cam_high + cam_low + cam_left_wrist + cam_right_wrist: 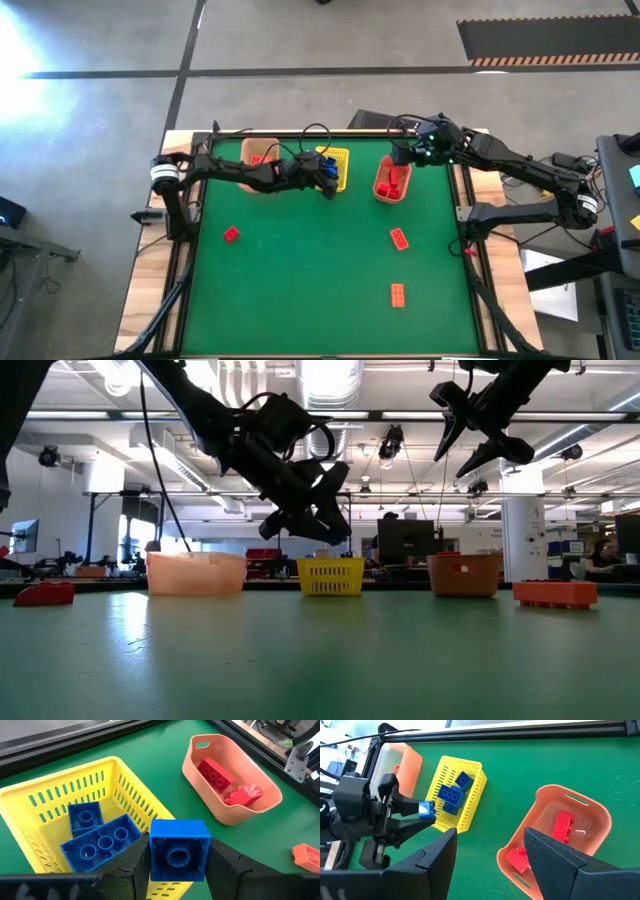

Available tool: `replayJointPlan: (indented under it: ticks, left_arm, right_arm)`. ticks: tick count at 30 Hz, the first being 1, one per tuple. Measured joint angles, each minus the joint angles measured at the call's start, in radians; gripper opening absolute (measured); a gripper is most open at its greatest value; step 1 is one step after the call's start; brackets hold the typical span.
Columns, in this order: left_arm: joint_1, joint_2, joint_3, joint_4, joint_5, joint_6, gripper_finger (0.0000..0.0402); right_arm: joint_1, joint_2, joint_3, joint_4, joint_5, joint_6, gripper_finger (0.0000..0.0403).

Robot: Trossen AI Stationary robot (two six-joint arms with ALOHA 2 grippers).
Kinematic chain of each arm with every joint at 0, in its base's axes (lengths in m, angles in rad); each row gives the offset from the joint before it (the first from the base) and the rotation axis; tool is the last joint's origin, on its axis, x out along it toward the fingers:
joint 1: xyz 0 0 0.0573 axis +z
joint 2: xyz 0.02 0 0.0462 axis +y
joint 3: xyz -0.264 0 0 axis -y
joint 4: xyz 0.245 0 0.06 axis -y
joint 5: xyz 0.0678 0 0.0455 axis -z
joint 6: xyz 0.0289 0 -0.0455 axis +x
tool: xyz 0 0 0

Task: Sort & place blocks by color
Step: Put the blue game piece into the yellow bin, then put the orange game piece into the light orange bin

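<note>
Left gripper (177, 865) clamped on square blue block (178, 851), hollow underside facing wrist camera, no long axis. Held above near edge of yellow basket (131, 785); two blue blocks (97, 837) inside. Right gripper (490, 855) spread wide, empty, over red-orange basket (545, 800) holding red blocks (563, 826). Three loose blocks on mat: (231, 235), (399, 238), (397, 294).

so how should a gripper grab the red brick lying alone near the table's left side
Come straight down on the red brick and close the jaws across its two flat side walls. It lies flat on the table with open space all around, so nothing blocks a top approach.
</note>
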Motion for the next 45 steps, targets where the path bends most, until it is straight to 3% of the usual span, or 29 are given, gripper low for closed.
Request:
replayJointPlan:
  ticks: [13, 25, 33, 45]
  left_arm:
    - [0.01, -0.01, -0.001, -0.002, 0.001, -0.075, 0.0226]
    - [0.006, -0.214, -0.006, -0.004, 0.086, -0.01, 0.0235]
    - [0.004, -0.384, -0.018, -0.114, 0.109, 0.003, 0.0235]
    - [0.004, -0.452, -0.026, -0.143, 0.109, 0.004, 0.0235]
  right_arm:
    - [0.002, 0.0, 0.0, 0.0, -0.001, 0.001, 0.0219]
    - [0.036, 0.0, 0.0, -0.005, -0.098, 0.057, 0.0219]
    - [0.176, 0.001, 0.0, -0.025, -0.118, 0.215, 0.0219]
    - [0.47, 0.123, 0.0, -0.349, -0.118, 0.461, 0.0219]
